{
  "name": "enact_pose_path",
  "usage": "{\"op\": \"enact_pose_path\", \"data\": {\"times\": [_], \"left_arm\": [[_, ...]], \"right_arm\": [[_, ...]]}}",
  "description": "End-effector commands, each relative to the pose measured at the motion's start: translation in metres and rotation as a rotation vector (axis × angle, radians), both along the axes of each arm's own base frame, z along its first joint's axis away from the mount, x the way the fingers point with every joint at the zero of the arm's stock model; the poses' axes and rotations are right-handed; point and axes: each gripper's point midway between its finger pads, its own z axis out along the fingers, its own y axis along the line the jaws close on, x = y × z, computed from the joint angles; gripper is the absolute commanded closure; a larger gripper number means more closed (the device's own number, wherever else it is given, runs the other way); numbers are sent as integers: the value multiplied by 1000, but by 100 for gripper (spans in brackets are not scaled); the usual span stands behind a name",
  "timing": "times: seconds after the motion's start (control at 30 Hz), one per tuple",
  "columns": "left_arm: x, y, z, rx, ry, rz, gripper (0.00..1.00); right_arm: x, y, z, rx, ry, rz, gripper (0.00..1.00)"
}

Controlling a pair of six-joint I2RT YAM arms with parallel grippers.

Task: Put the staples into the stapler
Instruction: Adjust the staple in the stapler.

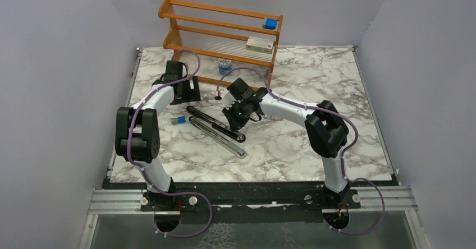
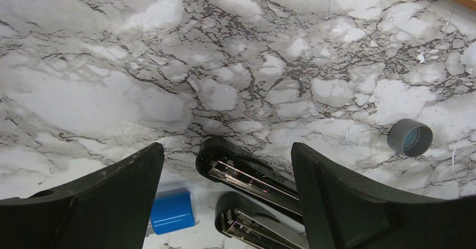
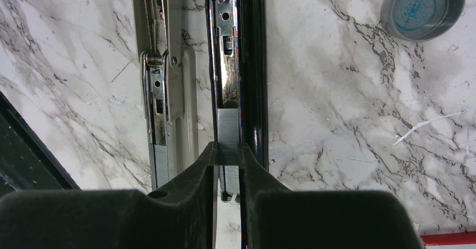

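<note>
Two staplers lie opened on the marble as two long bars side by side, a black bar with a silver channel (image 1: 213,121) (image 3: 227,64) and a pale grey bar (image 1: 220,141) (image 3: 168,64). My right gripper (image 1: 232,121) (image 3: 227,150) is shut on a grey strip of staples (image 3: 227,128), which it holds in line with the black bar's channel. A second strip (image 3: 159,160) sits in the grey bar. My left gripper (image 1: 188,90) (image 2: 227,146) hangs open above the bars' left ends (image 2: 247,176) and holds nothing.
A small blue cap (image 1: 181,119) (image 2: 172,211) lies just left of the staplers. A round grey cap (image 2: 410,137) (image 3: 422,8) lies near the wooden rack (image 1: 222,31). The rack carries a green-and-white box (image 1: 260,44) and a blue block (image 1: 271,23).
</note>
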Motion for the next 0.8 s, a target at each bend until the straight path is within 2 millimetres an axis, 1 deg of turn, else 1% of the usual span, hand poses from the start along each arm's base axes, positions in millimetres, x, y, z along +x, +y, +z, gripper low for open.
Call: {"op": "enact_pose_path", "data": {"times": [0.0,0.27,0.77], "left_arm": [[9,-2,13,-20,-33,-4,14],[10,-2,14,-20,-34,-4,14],[10,-1,15,-17,-38,-4,14]], "right_arm": [[2,-4,-10,-46,16,-10,83],[1,-4,-11,-51,25,-6,79],[5,0,-13,-53,22,4,77]]}}
